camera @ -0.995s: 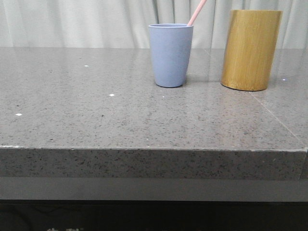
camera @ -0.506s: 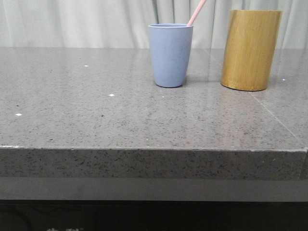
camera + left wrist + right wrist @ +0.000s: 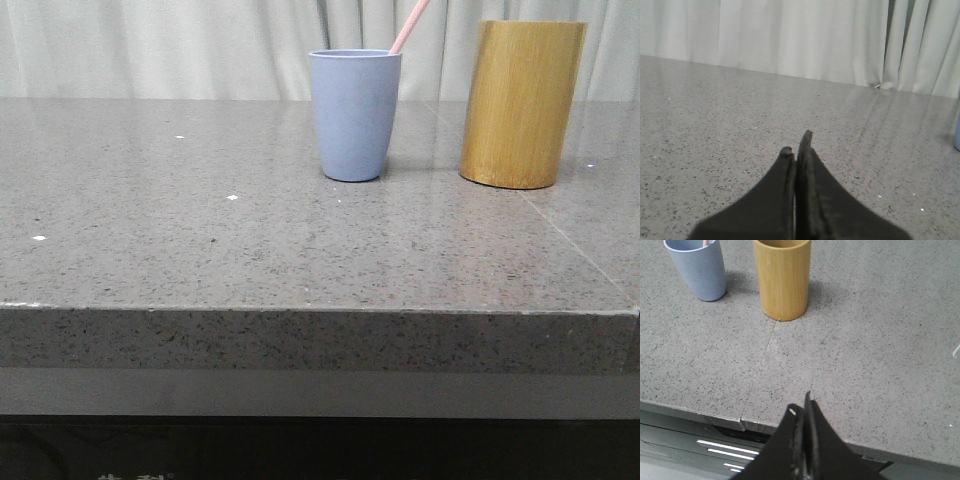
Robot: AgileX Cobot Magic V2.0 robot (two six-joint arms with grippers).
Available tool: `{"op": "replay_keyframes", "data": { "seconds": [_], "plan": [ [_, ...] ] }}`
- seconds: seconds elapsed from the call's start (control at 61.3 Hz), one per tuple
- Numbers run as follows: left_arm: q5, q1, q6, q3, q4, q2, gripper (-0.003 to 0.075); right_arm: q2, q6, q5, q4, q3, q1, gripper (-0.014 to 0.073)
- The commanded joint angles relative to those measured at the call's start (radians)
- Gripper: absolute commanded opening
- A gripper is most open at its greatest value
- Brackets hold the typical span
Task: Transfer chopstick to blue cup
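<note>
Chopstick (image 3: 409,25) stood tilted in the blue cup (image 3: 355,115) near the desk's (image 3: 200,250) far edge. Left claw (image 3: 797,145) and right claw (image 3: 801,407) both pinched together, empty — residual risk: the leaning stick tipping the light cup.

The left gripper (image 3: 797,145) sat low in the frame, black fingers (image 3: 807,150) pressed together above the speckled grey desk (image 3: 715,115); white curtains (image 3: 790,35) hung behind.

A grey speckled stone table (image 3: 250,250) stands before pale pleated curtains (image 3: 180,45), evenly lit.
</note>
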Motion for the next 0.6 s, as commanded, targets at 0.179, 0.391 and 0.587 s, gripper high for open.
{"op": "replay_keyframes", "data": {
  "seconds": [0.179,0.391,0.587],
  "plan": [
    [-0.078,0.003,-0.001,0.011,0.002,-0.025,-0.0019,0.008,-0.003,-0.065,-0.011,-0.023,-0.005,-0.0068],
    [-0.078,0.003,-0.001,0.011,0.002,-0.025,-0.0019,0.008,-0.003,-0.065,-0.011,-0.023,-0.005,-0.0068],
    [-0.078,0.003,-0.001,0.011,0.002,-0.024,-0.0019,-0.001,-0.003,-0.084,-0.035,-0.008,-0.009,-0.0068]
  ]
}}
